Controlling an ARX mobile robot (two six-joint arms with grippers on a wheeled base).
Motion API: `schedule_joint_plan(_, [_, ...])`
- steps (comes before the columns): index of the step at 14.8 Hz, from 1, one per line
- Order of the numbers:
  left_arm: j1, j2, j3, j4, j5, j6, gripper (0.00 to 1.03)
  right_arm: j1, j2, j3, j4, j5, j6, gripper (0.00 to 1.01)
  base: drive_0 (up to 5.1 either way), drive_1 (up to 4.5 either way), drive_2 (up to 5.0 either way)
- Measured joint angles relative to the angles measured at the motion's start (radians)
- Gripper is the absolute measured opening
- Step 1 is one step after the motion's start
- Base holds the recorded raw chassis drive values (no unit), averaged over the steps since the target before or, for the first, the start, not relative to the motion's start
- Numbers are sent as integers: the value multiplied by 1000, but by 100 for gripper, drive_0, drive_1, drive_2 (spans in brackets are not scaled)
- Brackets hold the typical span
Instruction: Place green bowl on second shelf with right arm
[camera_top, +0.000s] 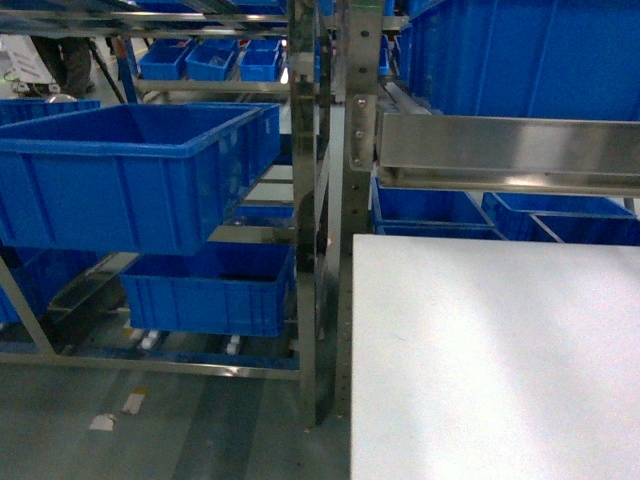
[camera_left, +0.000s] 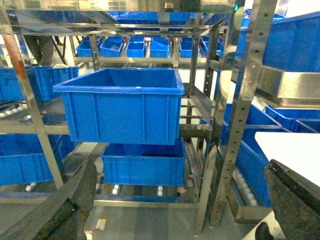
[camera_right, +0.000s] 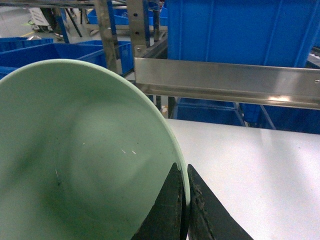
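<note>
Green bowl: the smooth, glossy pale mint-green round bowl (camera_right: 85, 160) is filling the lower left of the right wrist view, its hollow facing the camera, hanging over the edge of the white flat bench (camera_right: 250, 170).
Right end effector: the black right end effector (camera_right: 186, 200) is pinching the bowl's rim, one finger (camera_right: 167, 210) lying inside the bowl and the other outside it, jaws nearly together on the thin wall.
Second shelf: the shiny stainless-steel rack tier (camera_top: 270, 190) is sitting left of the bench in the head view, bearing a large deep blue plastic crate with a ribbed rim (camera_top: 130, 170); the bowl is well apart from it.
Left end effector: the dark left end effector (camera_left: 180, 220) is showing only its two finger edges (camera_left: 65, 210) at the bottom corners of the left wrist view, spread wide with nothing between them.
Surroundings: a lower blue crate (camera_top: 210, 290) is sitting beneath the large one, and a steel rail (camera_right: 225, 82) is crossing above the bench.
</note>
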Motion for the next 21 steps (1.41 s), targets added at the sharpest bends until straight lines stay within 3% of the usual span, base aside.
schedule_joint_plan(21, [-1, 0, 0, 0, 2, 0, 98, 0, 0, 0, 0, -1, 0, 2, -491, 246, 246])
